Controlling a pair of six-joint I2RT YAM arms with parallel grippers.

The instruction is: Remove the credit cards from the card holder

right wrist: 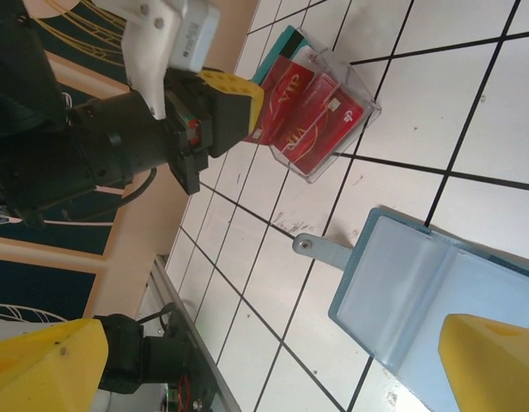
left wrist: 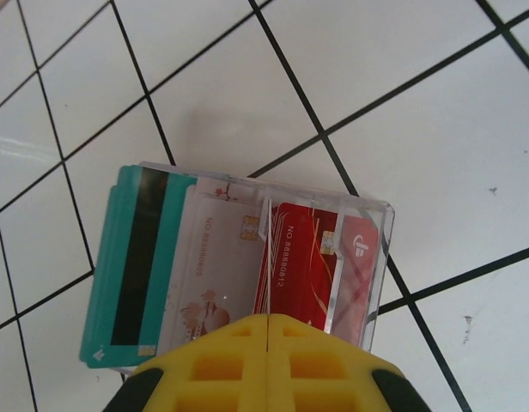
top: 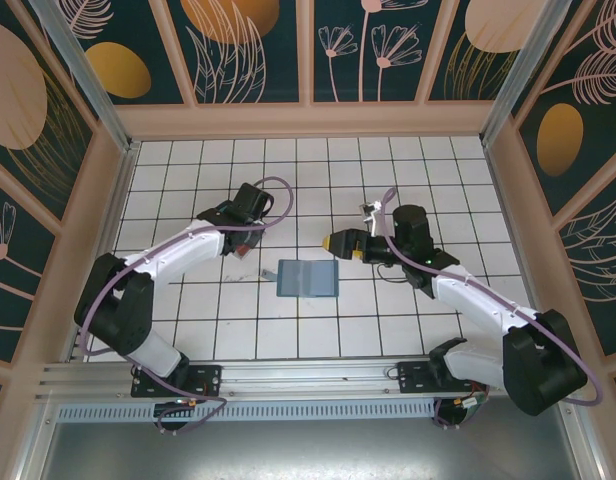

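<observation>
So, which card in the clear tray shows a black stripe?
The teal card, leftmost in the left wrist view; the white card and red card show chips and numbers.

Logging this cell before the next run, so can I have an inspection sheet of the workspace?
Surface: white tiled table, small dark specks.
Job's things: card holder lies open and flat at centre; credit cards, red, teal and white, sit in a clear tray apart from it.
Clutter: nothing seen.
Grippers: left gripper shut over the cards, grip unclear; right gripper open, empty, near the holder.
Cables: purple cables along both arms.
Surroundings: floral wall panels, metal frame.
</observation>
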